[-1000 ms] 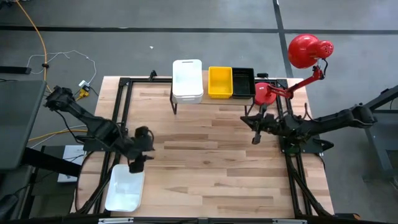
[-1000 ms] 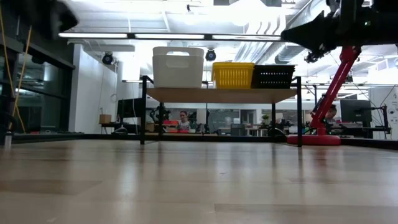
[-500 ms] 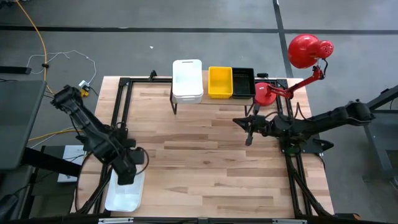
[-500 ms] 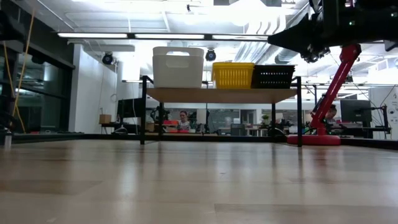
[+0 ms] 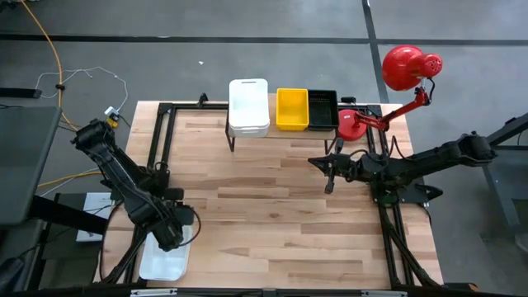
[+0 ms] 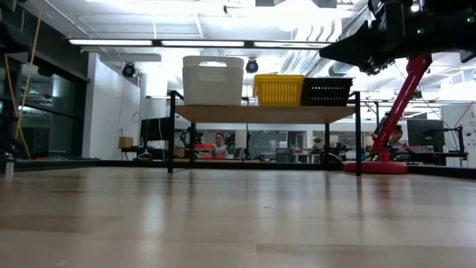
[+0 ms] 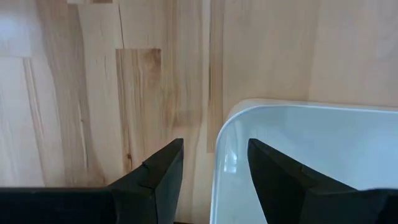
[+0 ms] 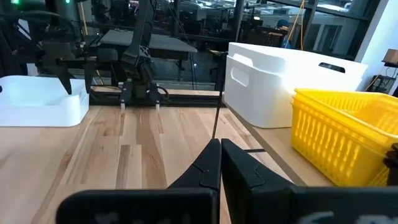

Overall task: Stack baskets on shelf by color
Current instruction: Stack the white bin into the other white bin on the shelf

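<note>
A white basket (image 5: 161,262) lies on the table at the near left corner. My left gripper (image 5: 175,238) hangs over its far right corner, pointing down and open. In the left wrist view the gripper (image 7: 215,144) straddles the basket's rim (image 7: 219,163), one finger outside and one over the inside, clear of it. The shelf (image 5: 280,132) at the far edge carries white baskets (image 5: 248,107), a yellow basket (image 5: 292,109) and a black basket (image 5: 322,109). My right gripper (image 5: 327,172) is shut and level, right of the table's middle, with nothing in it.
A red lamp (image 5: 410,68) stands with its base (image 5: 350,125) on the table just right of the shelf. Bare wood stretches between the two arms (image 5: 264,206). Black frame rails (image 5: 157,148) run along the table's left and right sides.
My left gripper has swung toward the table's near left corner and come down over the white basket, tipping from a slant until it points nearly straight down; it stays open. My right gripper has reached a little toward the table's left and then kept still.
</note>
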{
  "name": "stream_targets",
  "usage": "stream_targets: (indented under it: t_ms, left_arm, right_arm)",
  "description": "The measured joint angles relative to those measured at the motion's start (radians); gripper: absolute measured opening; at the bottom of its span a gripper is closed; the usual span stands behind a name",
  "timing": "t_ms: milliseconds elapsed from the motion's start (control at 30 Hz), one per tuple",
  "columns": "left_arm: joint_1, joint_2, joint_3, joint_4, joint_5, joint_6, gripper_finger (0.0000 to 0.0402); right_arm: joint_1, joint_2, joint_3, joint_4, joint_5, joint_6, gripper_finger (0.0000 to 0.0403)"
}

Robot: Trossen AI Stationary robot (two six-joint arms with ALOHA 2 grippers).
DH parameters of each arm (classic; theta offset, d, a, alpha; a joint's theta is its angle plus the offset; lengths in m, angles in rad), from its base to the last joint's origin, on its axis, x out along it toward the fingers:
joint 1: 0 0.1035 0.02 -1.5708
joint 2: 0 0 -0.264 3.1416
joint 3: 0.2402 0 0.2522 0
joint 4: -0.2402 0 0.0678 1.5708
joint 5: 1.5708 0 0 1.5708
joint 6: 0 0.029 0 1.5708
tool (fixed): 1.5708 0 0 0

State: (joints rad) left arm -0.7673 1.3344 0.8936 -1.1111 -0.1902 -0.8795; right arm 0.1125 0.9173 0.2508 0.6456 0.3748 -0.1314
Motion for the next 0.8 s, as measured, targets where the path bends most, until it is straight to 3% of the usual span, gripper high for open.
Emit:
stream_targets:
  t_ms: [467, 800]
  left_arm:
    - [0.016, 0.086, 0.0, -0.069, 0.082, 0.09, 0.0166]
    - [0.092, 0.093, -0.001, -0.06, 0.061, 0.172, 0.0165]
  right_arm:
    - [-0.001, 0.0, -0.001, -0.01, 0.0, 0.0, 0.0]
    - [-0.001, 0.0, -0.002, -0.023, 0.0, 0.019, 0.0]
